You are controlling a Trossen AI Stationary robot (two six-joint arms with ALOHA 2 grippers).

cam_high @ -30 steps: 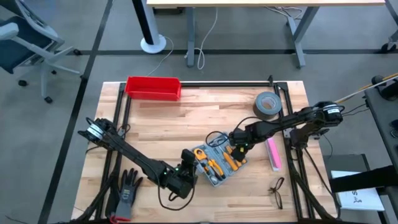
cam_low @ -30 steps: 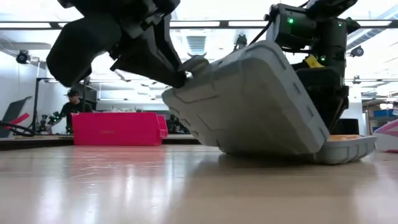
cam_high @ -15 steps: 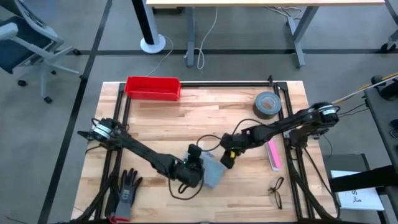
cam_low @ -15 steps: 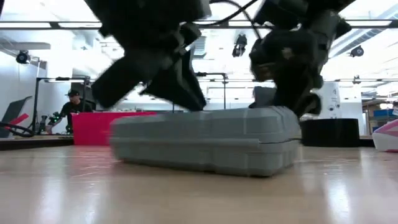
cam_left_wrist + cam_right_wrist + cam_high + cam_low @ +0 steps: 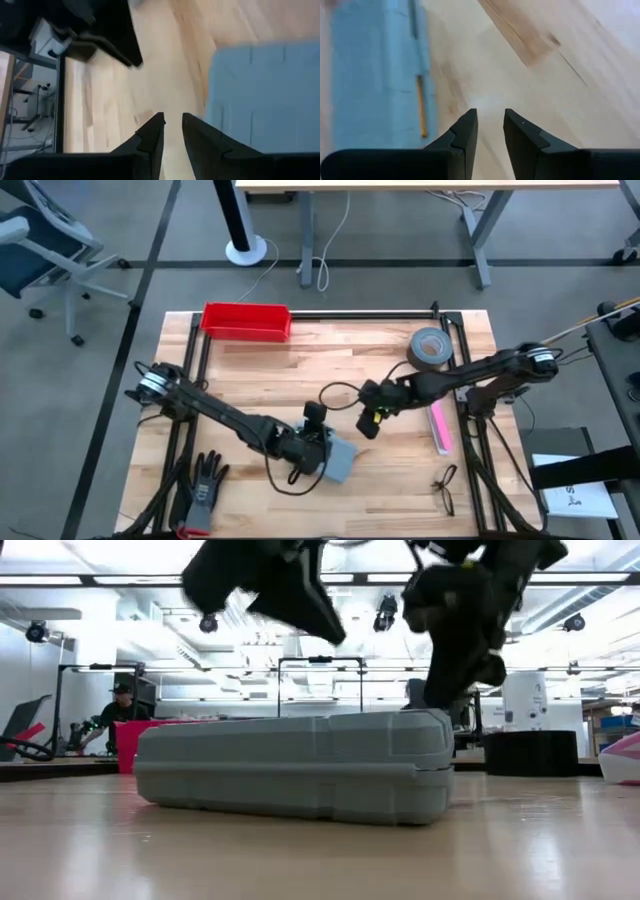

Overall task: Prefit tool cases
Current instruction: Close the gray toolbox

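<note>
High view: the small grey-blue plastic tool case (image 5: 338,460) lies shut and flat on the light wooden table (image 5: 300,370), near the front edge. The left gripper (image 5: 312,442) sits just above the case, at its back left corner. Its two dark fingers (image 5: 150,137) are a small way apart and hold nothing. The right gripper (image 5: 368,422) hangs just behind the case, to its right, not touching it. Its fingers (image 5: 465,132) are also a small way apart and empty.

Behind the case, far back and to the left, stands a red plastic bin (image 5: 246,320). Far back and to the right of the case lies a grey roll of tape (image 5: 430,347). Right of the case lies a pink flat thing (image 5: 439,426). A pair of glasses (image 5: 446,488) lies to the case's right, by the front edge. A dark glove (image 5: 205,480) lies left of the case. I can read no writing on anything.
</note>
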